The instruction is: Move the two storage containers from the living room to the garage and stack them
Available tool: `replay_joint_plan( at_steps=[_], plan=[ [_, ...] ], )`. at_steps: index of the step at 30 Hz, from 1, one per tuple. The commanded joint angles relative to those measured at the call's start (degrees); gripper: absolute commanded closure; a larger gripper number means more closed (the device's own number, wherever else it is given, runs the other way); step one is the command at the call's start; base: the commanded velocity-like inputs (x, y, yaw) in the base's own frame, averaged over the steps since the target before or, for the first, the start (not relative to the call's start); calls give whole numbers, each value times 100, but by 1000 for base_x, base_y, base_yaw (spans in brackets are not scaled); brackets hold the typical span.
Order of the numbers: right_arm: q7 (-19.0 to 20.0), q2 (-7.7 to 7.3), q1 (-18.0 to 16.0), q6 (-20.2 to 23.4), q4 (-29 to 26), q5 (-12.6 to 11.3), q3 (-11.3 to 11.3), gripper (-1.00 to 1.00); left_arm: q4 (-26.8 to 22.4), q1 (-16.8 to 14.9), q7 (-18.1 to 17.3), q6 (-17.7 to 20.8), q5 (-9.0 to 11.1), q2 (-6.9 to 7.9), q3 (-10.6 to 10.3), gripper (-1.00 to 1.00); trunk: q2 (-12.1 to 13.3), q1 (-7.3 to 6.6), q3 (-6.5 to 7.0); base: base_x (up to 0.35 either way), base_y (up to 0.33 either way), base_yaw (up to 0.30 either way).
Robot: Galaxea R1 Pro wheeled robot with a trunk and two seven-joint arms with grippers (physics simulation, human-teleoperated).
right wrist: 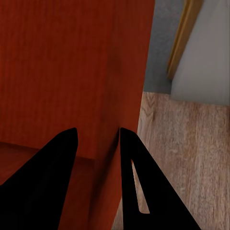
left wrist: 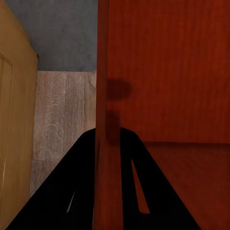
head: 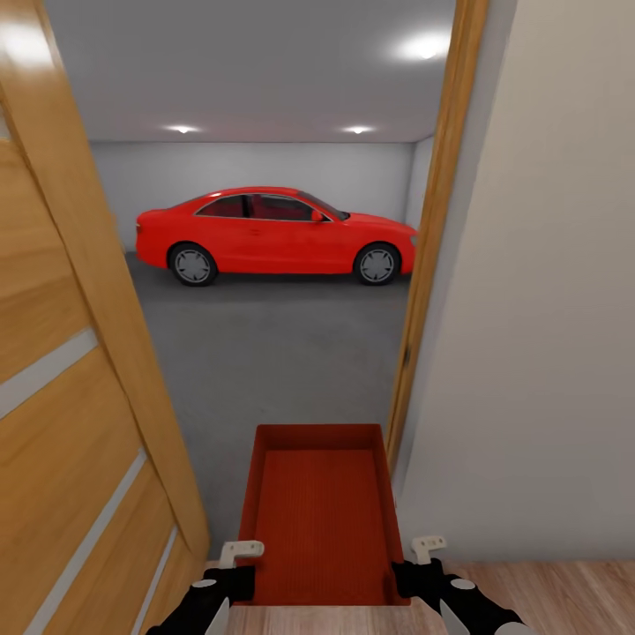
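Left gripper, head view: the left gripper (head: 231,573) is closed on the left wall of the storage container (head: 322,520), near its rear corner.
Right gripper, head view: the right gripper (head: 416,569) is closed on the right wall, so the bin hangs level between both arms.
Container, head view: an orange-red rectangular open bin, low straight walls, finely ribbed base; it pokes through the doorway, its far end over the garage floor (head: 265,353).
Progress, head view: by the look of it, one bin is at the threshold; nothing is set down or stacked yet, and a second bin is still to fetch.
Surroundings, head view: a honey-coloured wooden door (head: 70,397) swung open, a glossy red car (head: 278,234) parked beyond, pale grey walls.
Left wrist view: dark fingers (left wrist: 72,191) straddle the thin red wall, one either side; wood planks (left wrist: 62,115) give way to rough grey concrete.
Right wrist view: black fingers (right wrist: 143,191) pinch the ribbed wall; light plank flooring and door frame (right wrist: 184,33) lie beside it.
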Motion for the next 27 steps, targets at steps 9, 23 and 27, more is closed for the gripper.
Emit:
replay_joint_plan(
  at_steps=[9, 23, 27],
  plan=[
    [291, -106, -3, -29, 16, 58, -40, 100, -99, -6, -10, 36, 29, 261, 227, 100, -12, 6, -13, 177, 0, 0],
    [295, -106, -3, -29, 16, 62, -32, 100, -99, -6, -12, 36, 29, 261, 229, 100, -12, 6, -13, 3, 0, 0],
    [299, -106, -3, -29, 16, 66, -32, 100, -100, -6, -11, 36, 29, 261, 228, 100, -12, 6, -13, 0, 0, 76]
  ],
)
